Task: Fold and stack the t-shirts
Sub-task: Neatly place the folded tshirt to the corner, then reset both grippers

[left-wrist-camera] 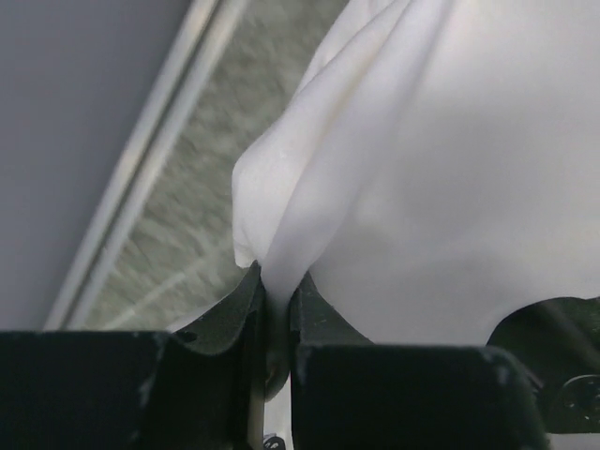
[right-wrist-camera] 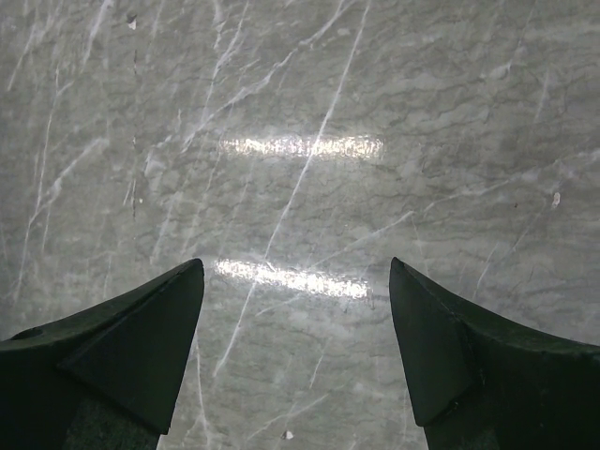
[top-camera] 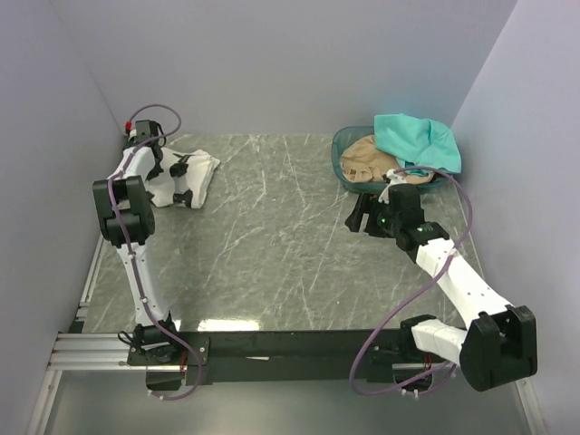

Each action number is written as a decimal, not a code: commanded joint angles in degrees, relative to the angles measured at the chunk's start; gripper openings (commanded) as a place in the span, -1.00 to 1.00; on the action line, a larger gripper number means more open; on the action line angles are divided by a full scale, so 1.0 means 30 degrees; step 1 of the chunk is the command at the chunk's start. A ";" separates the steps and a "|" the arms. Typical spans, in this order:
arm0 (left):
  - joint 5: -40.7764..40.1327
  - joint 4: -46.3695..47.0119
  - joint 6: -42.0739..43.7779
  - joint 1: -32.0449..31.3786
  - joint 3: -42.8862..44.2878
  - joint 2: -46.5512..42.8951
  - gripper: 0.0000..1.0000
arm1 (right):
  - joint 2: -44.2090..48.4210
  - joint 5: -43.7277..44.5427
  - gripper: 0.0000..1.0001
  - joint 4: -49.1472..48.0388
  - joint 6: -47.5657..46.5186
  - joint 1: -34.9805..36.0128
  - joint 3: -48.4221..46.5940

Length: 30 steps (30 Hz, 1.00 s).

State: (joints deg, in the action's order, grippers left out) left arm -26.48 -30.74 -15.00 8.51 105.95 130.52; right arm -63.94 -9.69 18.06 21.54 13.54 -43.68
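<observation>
The white t-shirt lies bunched at the far left of the table. My left gripper is shut on a fold of it; the left wrist view shows the white cloth pinched between the black fingers. The teal t-shirt drapes over the back right of the green basket, and the tan t-shirt lies crumpled inside it. My right gripper hangs open and empty over bare table just in front of the basket; its fingers stand wide apart.
Purple walls close in the table on the left, back and right. A metal rail runs along the left wall close to the white shirt. The marbled tabletop lies between the two arms.
</observation>
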 commanded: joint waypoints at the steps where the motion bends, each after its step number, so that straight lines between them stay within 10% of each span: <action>1: -0.0606 0.0638 0.1777 0.0062 0.2411 0.0582 -0.99 | -0.0160 -0.0079 0.72 -0.0719 -0.0120 -0.0294 -0.0029; 18: -0.0931 -0.0710 0.0373 0.2259 0.4674 0.1994 -0.95 | -0.0600 0.0946 0.72 0.0014 -0.0032 -0.0558 -0.0704; 21: -0.0462 -0.0593 0.0285 0.2319 0.4469 0.1613 -0.63 | -0.0629 0.0975 0.72 -0.0045 -0.0031 -0.0617 -0.0586; 28: 0.0154 -0.1295 -0.0943 0.2231 0.4235 -0.0114 0.99 | -0.0073 0.1356 0.72 0.0130 0.0115 -0.0617 -0.0469; 30: 0.0824 -0.1267 -0.1646 0.2143 0.3739 -0.1344 0.99 | 0.0307 0.1502 0.72 0.0131 0.0173 -0.0646 -0.0382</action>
State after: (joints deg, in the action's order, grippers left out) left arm -26.70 -34.76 -16.53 15.68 117.91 135.98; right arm -65.56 -6.87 18.72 21.63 12.21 -43.86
